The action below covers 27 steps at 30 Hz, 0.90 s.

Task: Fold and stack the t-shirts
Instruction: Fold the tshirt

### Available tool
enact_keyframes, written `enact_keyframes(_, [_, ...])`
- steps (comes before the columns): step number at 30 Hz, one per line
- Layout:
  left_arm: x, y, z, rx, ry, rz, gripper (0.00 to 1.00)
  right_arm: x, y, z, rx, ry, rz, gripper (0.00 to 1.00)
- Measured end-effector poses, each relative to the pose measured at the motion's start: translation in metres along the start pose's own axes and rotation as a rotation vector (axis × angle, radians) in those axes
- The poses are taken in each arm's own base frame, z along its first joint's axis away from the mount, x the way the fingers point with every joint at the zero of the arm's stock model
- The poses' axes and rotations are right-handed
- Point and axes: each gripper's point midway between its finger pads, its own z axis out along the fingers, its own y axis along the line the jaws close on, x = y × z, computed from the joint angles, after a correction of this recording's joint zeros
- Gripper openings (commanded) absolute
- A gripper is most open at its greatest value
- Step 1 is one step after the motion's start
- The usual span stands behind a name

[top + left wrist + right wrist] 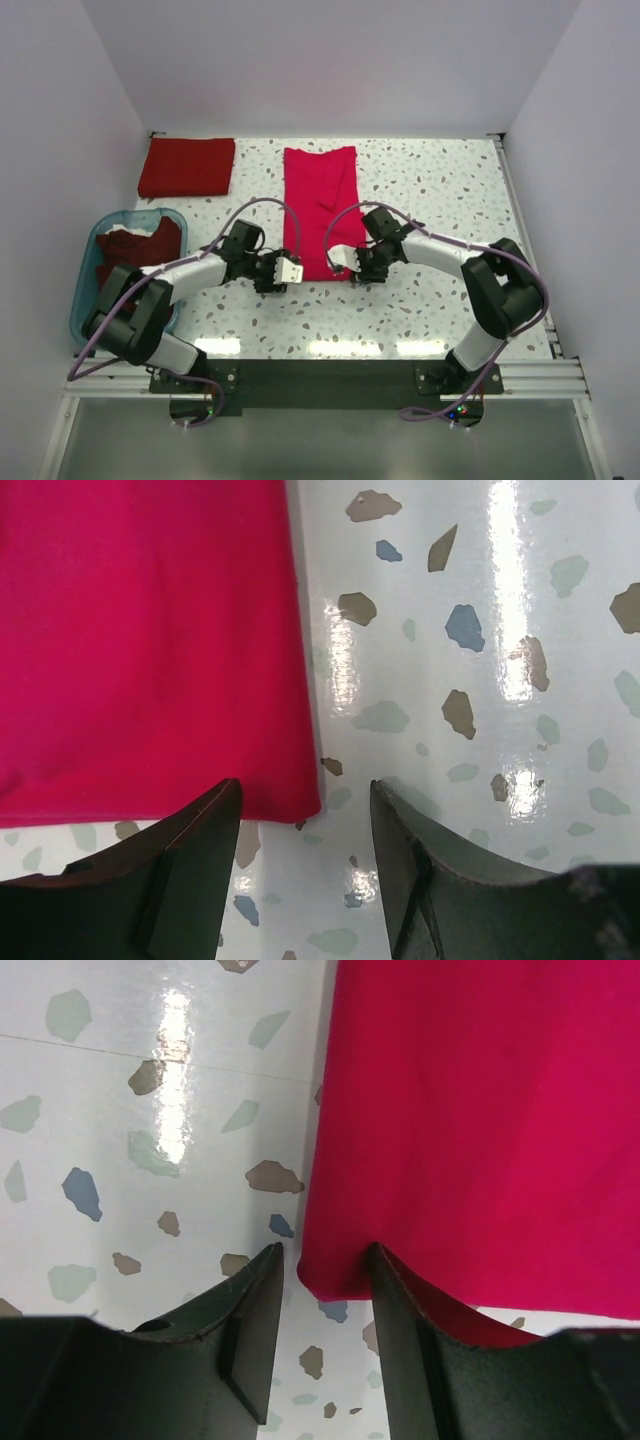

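From above there were three lots of cloth. One pink shirt (320, 195) lay flat mid-table (440, 190), folded into a long strip running away from the arms. One dark red shirt (187, 167) sat folded, well left of the pink one and a little farther back. Left of the pink shirt again, nearer the arms, stood one blue tub (84, 270) with maroon cloth (150, 245) heaped inside (how many shirts that heap made I could not tell). A pale tag on the heap was too small to read. Two arms reached in: the left gripper (283, 272) was at the pink shirt's near left corner, the right gripper (352, 262) at its near right corner.

In the left wrist view, the pink shirt (150, 650) filled the upper left, flat on the speckled table (480, 680). Its corner pointed into the gap of the left gripper (305, 792). The two dark fingers (190, 880) stood well apart, bare table showing between them, clamped on nothing.

In the right wrist view, the pink shirt (480, 1130) filled the upper right. Its corner lay in the gap of the right gripper (323, 1255). The jaws stood apart, closer than the left pair, with table (150, 1160) visible below the corner. The hem ran on behind one finger (420, 1350).
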Motion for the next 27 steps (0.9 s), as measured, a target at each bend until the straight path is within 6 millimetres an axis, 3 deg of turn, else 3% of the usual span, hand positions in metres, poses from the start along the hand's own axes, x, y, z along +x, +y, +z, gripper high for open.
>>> enact_keyframes(4, [0.004,-0.003,0.008,0.019,0.013,0.019,0.47,0.0,-0.003,0.001,0.011,-0.001,-0.02,0.36])
enact_keyframes(6, [0.004,0.0,0.011,0.015,0.013,0.024,0.38,0.0,-0.004,0.002,0.017,-0.002,-0.03,0.24])
enact_keyframes(10, [0.006,0.005,0.014,0.012,0.021,0.024,0.02,0.0,-0.011,0.003,0.046,0.002,-0.059,0.0])
enact_keyframes(18, [-0.002,0.02,0.005,0.008,0.039,-0.034,0.0,-0.004,-0.016,-0.007,0.049,0.0,-0.014,0.0])
enact_keyframes(27, [-0.059,0.099,-0.045,-0.15,-0.028,-0.001,0.0,-0.047,-0.094,-0.085,0.207,-0.106,0.028,0.0])
